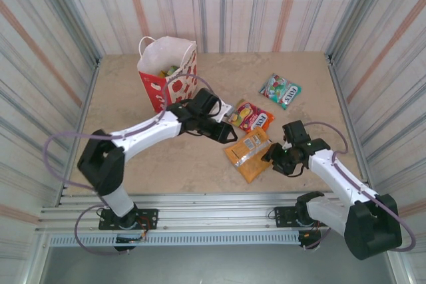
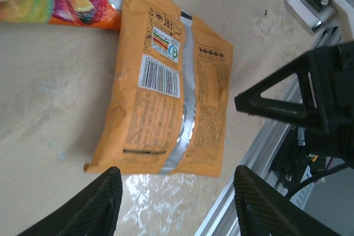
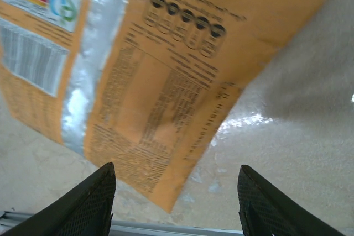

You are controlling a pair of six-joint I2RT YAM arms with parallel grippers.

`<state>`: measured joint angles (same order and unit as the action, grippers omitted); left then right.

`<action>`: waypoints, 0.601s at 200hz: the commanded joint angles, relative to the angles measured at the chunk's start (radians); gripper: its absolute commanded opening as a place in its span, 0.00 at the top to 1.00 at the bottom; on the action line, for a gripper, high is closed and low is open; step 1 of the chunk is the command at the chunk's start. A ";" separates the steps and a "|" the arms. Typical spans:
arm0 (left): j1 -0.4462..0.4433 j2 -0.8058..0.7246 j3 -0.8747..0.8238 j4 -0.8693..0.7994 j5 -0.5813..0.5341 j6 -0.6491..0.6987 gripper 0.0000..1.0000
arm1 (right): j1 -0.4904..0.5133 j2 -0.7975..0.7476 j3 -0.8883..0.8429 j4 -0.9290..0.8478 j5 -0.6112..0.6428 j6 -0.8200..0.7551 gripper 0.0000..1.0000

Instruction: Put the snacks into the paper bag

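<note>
An orange snack packet (image 1: 247, 153) lies back side up, barcode showing, between my two grippers. My left gripper (image 1: 226, 132) hovers at its far-left end, open, with nothing between the fingers; from the left wrist the packet (image 2: 166, 81) lies just ahead of the gripper (image 2: 177, 192). My right gripper (image 1: 268, 156) stands open at the packet's right edge, and the packet's corner (image 3: 138, 70) lies just ahead of the open gripper (image 3: 176, 183). A red-yellow packet (image 1: 251, 116) and a teal packet (image 1: 280, 90) lie farther back. The red paper bag (image 1: 160, 84) stands upright at the back left with a green packet (image 1: 172, 69) inside.
The metal rail (image 1: 200, 201) runs along the table's near edge, close in front of the orange packet. Striped walls (image 1: 60, 64) enclose the table on three sides. The right gripper's black fingers (image 2: 287, 109) show in the left wrist view, right of the packet.
</note>
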<state>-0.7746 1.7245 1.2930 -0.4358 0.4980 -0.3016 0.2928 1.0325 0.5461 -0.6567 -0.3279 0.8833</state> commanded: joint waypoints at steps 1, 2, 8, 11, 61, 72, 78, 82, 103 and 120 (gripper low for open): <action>0.011 0.097 0.067 0.046 0.104 -0.023 0.43 | -0.004 0.014 -0.030 0.061 -0.036 0.037 0.41; 0.011 0.104 0.071 0.045 0.105 -0.022 0.42 | -0.004 0.015 -0.031 0.063 -0.038 0.037 0.41; 0.014 0.133 0.085 0.038 0.112 -0.019 0.42 | -0.006 0.027 -0.035 0.078 -0.045 0.037 0.41; 0.014 0.145 0.091 0.037 0.115 -0.018 0.42 | -0.006 0.033 -0.038 0.083 -0.049 0.035 0.41; 0.036 0.314 0.154 0.088 0.186 -0.033 0.42 | -0.007 0.120 -0.041 0.123 -0.068 0.001 0.45; 0.036 0.352 0.178 0.088 0.224 -0.036 0.43 | -0.009 0.132 -0.040 0.127 -0.069 -0.004 0.47; 0.036 0.364 0.188 0.093 0.243 -0.040 0.43 | -0.009 0.137 -0.043 0.129 -0.069 -0.007 0.48; 0.034 0.387 0.193 0.093 0.251 -0.043 0.44 | -0.010 0.141 -0.043 0.130 -0.068 -0.008 0.48; 0.032 0.442 0.207 0.107 0.289 -0.049 0.45 | -0.013 0.150 -0.047 0.136 -0.065 -0.012 0.49; 0.032 0.478 0.211 0.117 0.320 -0.049 0.46 | -0.017 0.156 -0.049 0.150 -0.068 -0.011 0.50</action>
<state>-0.7433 2.1555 1.4796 -0.3313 0.7307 -0.3408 0.2859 1.1767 0.5117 -0.5213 -0.3885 0.8825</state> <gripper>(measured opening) 0.547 0.505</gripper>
